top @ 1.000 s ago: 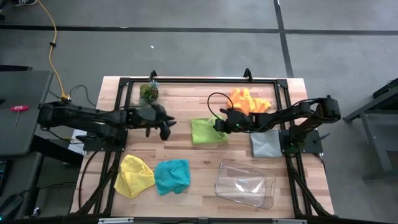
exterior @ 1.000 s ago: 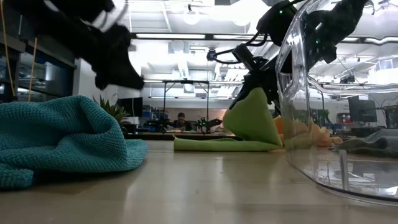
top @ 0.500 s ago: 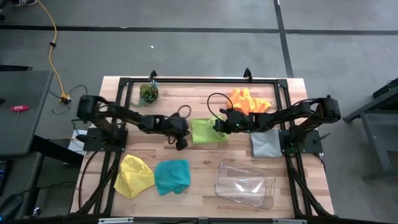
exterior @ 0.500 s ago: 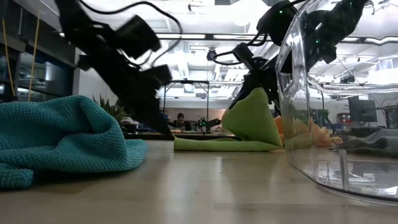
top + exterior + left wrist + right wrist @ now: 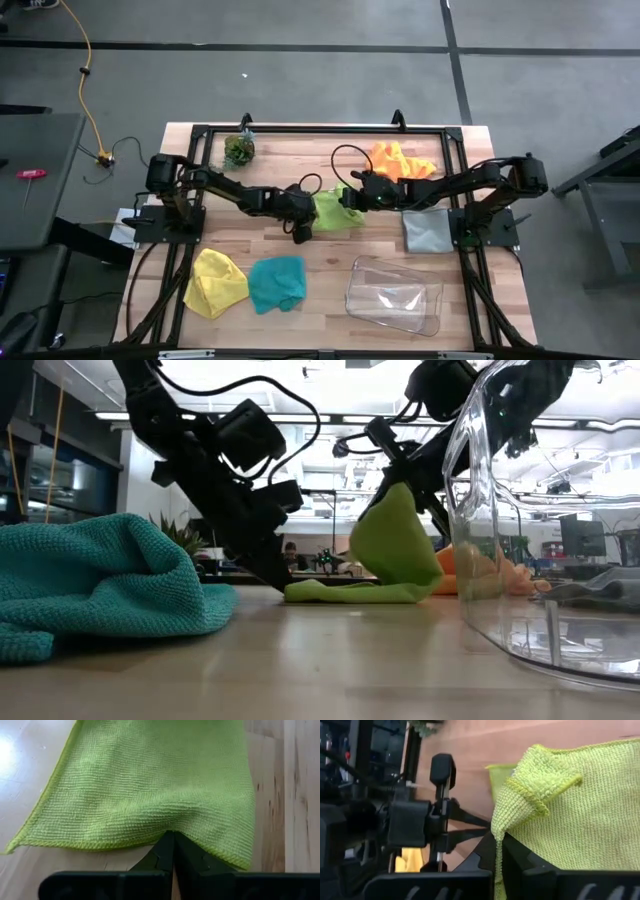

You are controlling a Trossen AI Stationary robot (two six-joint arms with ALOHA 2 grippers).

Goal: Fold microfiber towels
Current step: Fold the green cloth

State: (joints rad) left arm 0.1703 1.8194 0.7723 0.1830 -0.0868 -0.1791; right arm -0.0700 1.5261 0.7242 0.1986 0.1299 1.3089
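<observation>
Both grippers clamp the lime green microfiber towel (image 5: 335, 209): left gripper (image 5: 312, 210) pins its near edge on the wooden table (image 5: 330, 250), right gripper (image 5: 352, 197) lifts a corner.

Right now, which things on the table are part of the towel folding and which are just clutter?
Part of the job:
lime green towel, pinched by both the left tool and the right tool
orange towel
grey towel
yellow towel
teal towel

Just lying about:
clear plastic tray
small leafy clump
</observation>
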